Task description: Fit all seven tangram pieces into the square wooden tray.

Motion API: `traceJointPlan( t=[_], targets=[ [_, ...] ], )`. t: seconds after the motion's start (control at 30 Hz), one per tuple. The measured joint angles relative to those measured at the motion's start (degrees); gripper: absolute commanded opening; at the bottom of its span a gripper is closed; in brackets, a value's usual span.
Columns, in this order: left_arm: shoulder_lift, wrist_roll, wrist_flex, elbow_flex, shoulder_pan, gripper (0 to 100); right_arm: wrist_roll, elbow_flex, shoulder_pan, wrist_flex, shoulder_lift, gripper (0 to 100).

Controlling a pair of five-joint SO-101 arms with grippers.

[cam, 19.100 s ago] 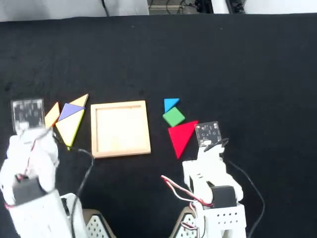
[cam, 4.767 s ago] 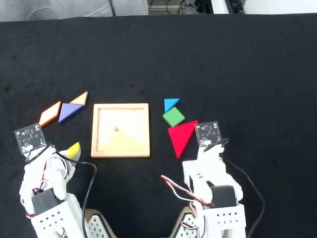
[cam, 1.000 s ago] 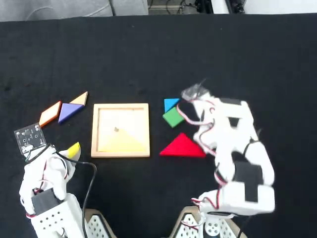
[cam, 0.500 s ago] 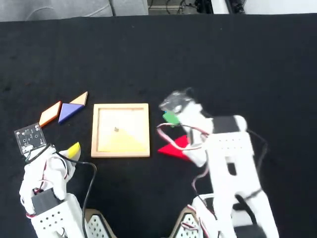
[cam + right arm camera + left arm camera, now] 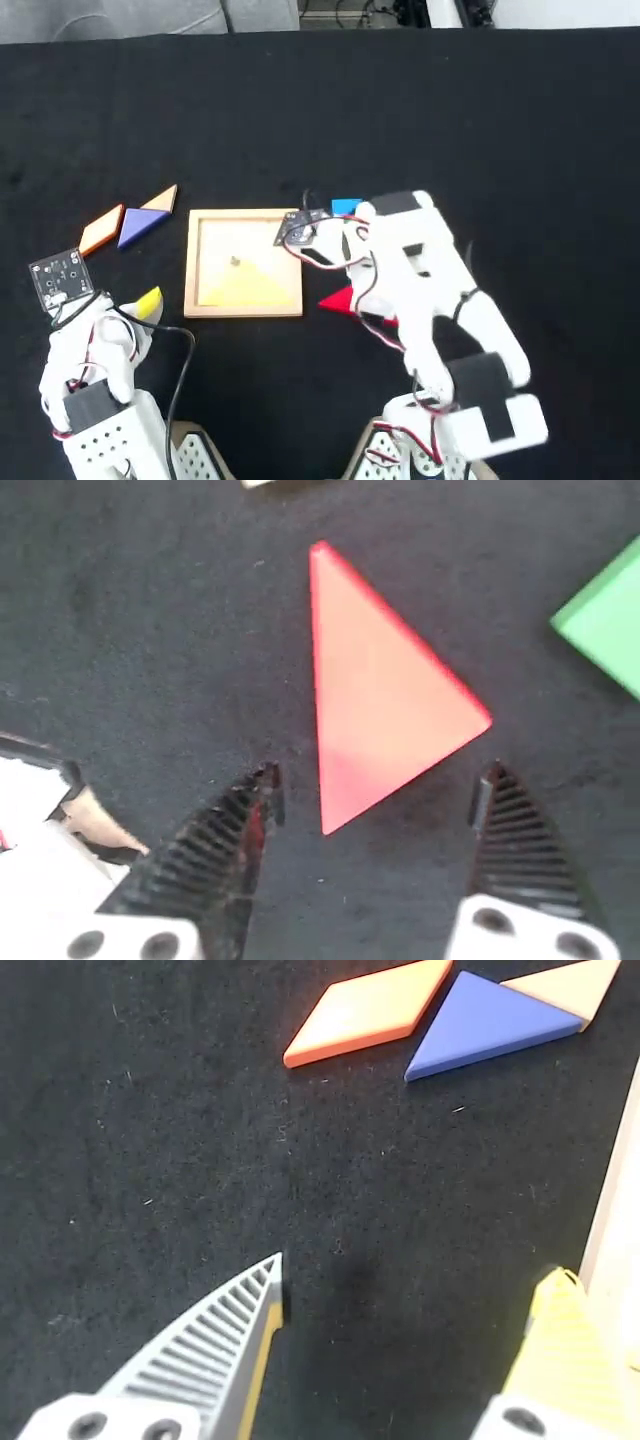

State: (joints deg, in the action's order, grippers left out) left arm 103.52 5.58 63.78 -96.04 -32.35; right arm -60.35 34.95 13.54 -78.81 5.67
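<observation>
The square wooden tray (image 5: 243, 218) holds a large yellow triangle (image 5: 250, 288) in its near half. A red triangle (image 5: 385, 700) lies flat on the black cloth right of the tray, and one corner of it (image 5: 340, 300) shows under the right arm. My right gripper (image 5: 375, 790) hangs open over it, a black finger on either side of its tip. A green square (image 5: 605, 620) lies just beyond the red piece. The orange parallelogram (image 5: 370, 1010), blue-violet triangle (image 5: 487, 1025) and tan triangle (image 5: 565, 982) lie left of the tray. My left gripper (image 5: 410, 1280) is open above bare cloth.
A small blue triangle (image 5: 347, 207) peeks out behind the right arm (image 5: 410, 260). The tray's edge (image 5: 610, 1230) runs beside the left gripper's yellow finger (image 5: 560, 1330). Black cloth stretches far back and to the right.
The right arm has turned its gripper down above the red triangle, covering the green square and most of the red piece. The left arm has come down and its gripper has opened.
</observation>
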Motion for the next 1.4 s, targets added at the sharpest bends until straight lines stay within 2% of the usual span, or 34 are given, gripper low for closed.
traceJointPlan(
  t=[0.67, 1.13, 1.2, 1.4],
  targets=[
    [0.0, 3.4, 1.1, 0.0, 2.3, 37, -2.8, 0.4, 1.1, 8.3, -9.1, 30.9],
    [0.0, 3.5, 1.1, 0.0, 2.3, 37, -2.8, 1.6, 1.5, 11.8, -9.6, 30.3],
    [0.0, 3.5, 1.1, 0.0, 2.3, 37, -2.8, 1.7, 1.5, 12.1, -9.8, 27.6],
    [0.0, 3.5, 1.1, 0.0, 2.3, 37, -2.8, 1.0, 1.5, 13.4, -9.8, 9.8]
  ],
)
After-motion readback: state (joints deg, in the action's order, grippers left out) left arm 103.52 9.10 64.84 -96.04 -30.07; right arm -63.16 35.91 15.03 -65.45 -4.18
